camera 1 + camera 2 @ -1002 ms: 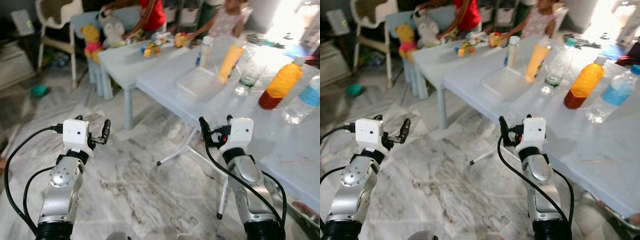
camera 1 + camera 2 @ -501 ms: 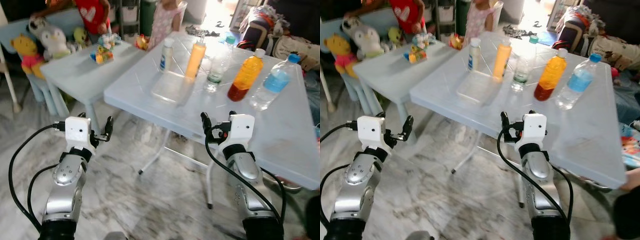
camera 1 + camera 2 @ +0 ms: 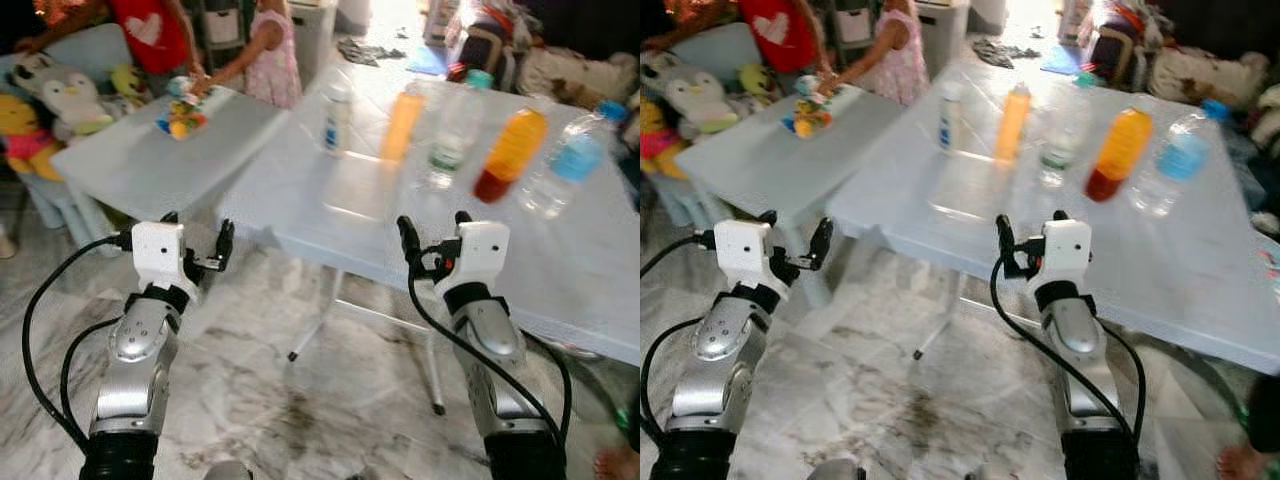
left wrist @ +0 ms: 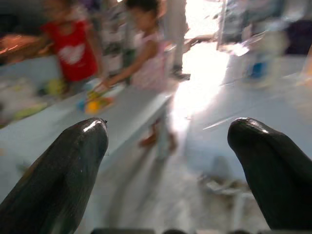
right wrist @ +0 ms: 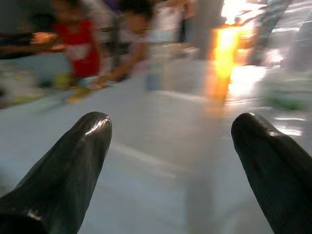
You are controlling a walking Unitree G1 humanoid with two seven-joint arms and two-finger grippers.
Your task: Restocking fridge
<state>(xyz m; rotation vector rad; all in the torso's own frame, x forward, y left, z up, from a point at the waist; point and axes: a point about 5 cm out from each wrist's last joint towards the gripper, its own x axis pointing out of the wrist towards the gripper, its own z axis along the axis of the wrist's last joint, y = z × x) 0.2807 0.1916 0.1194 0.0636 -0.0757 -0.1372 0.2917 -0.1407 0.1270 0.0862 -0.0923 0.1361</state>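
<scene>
Large pale folding table (image 3: 560, 270) at 1 o'clock, its near edge just ahead of both arms. Smaller table (image 3: 130, 165) at 11 o'clock, two people behind it. Across the big table's middle, a row of bottles: white (image 3: 337, 118), yellow-orange (image 3: 403, 124), clear (image 3: 446, 138), orange juice (image 3: 510, 155), water (image 3: 566, 172); blurred, caps uncertain. Left gripper (image 3: 198, 250) and right gripper (image 3: 433, 245) both spread, empty. Risk: the right arm clips the table edge during the approach, toppling bottles.
</scene>
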